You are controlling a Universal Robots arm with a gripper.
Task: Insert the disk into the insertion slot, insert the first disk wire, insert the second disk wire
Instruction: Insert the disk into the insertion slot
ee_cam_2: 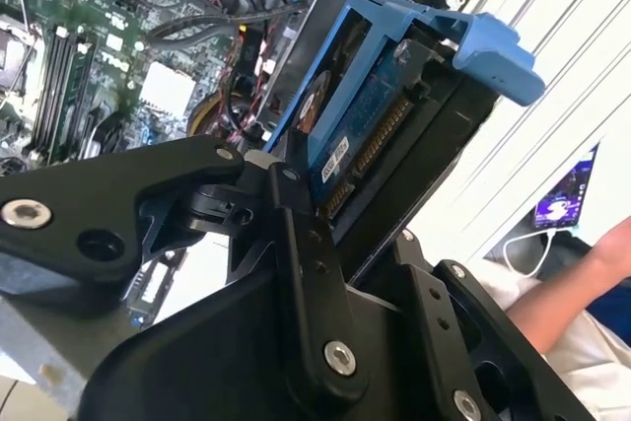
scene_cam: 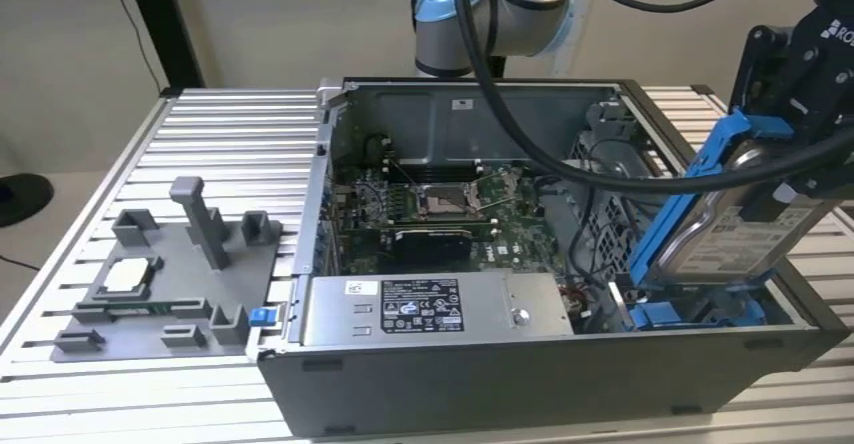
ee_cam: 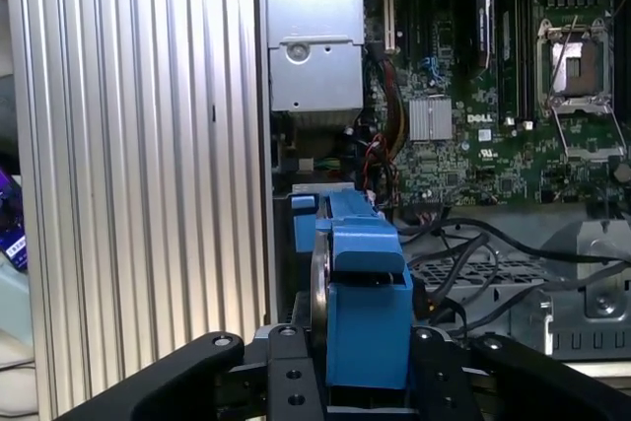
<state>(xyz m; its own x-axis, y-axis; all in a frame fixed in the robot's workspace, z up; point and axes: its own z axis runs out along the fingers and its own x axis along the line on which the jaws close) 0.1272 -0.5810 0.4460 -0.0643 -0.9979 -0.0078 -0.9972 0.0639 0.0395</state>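
Observation:
My gripper [scene_cam: 787,189] is shut on the disk [scene_cam: 727,236], a silver drive with a white label in a bright blue carrier [scene_cam: 683,199]. The disk hangs steeply tilted, with its lower end at the insertion slot [scene_cam: 694,314], the grey bay with blue tabs in the case's front corner at the exterior view's right. In both wrist views the black fingers [ee_cam_2: 296,244] clamp the carrier [ee_cam: 365,313] from two sides. The first wrist view has the slot's blue tabs [ee_cam: 306,216] just beyond the disk. Among the loose cables [ee_cam: 380,160] beside the bay I cannot tell the disk wires.
The open computer case [scene_cam: 534,384] lies on a ribbed aluminium table [scene_cam: 227,144]. Inside are the motherboard [scene_cam: 441,204] and a grey power-supply box [scene_cam: 434,309] next to the bay. A grey fixture tray [scene_cam: 160,274] sits at the exterior view's left. A person's arm [ee_cam_2: 562,303] is beside the table.

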